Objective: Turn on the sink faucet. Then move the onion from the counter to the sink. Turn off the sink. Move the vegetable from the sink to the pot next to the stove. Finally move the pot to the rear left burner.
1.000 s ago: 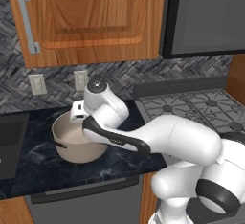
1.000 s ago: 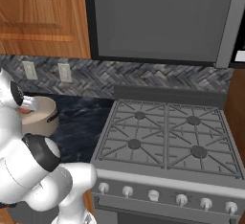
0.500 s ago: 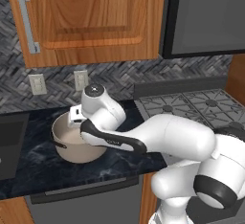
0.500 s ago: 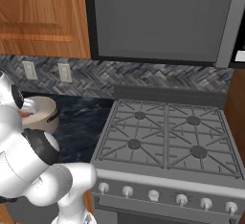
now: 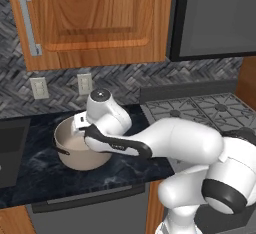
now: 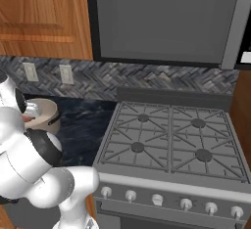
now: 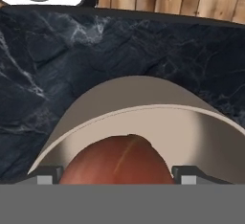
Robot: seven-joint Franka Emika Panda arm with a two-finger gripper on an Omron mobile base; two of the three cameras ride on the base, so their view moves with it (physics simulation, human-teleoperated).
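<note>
Left of centre in the left base view, the pot (image 5: 80,150) sits on the dark marbled counter (image 5: 35,173), and the white arm reaches into it from the lower right of the frame. The arm's bulky base joints fill the lower right corner; a long white forearm runs leftward and slightly up, and the rounded wrist joint stands just above the pot's far rim. From there the hand bends down over the rim, so the gripper (image 5: 82,135) dips into the pot's mouth.

Across in the right base view, the arm stacks up along the left edge of the frame, with the pot (image 6: 46,115) partly hidden behind it at middle left. The stove (image 6: 166,149) spreads through the centre and right of that frame, its grates bare and its knobs along the lower edge.

Low in the hand view, the onion (image 7: 117,161) sits between the two dark fingertips (image 7: 189,175), one at each lower side of it. The jaws stand spread wide; whether the tips press on the onion or merely flank it cannot be told. Behind the onion curves the pot's pale inner wall, then the marbled counter, with wooden planks along the top edge of the frame.
</note>
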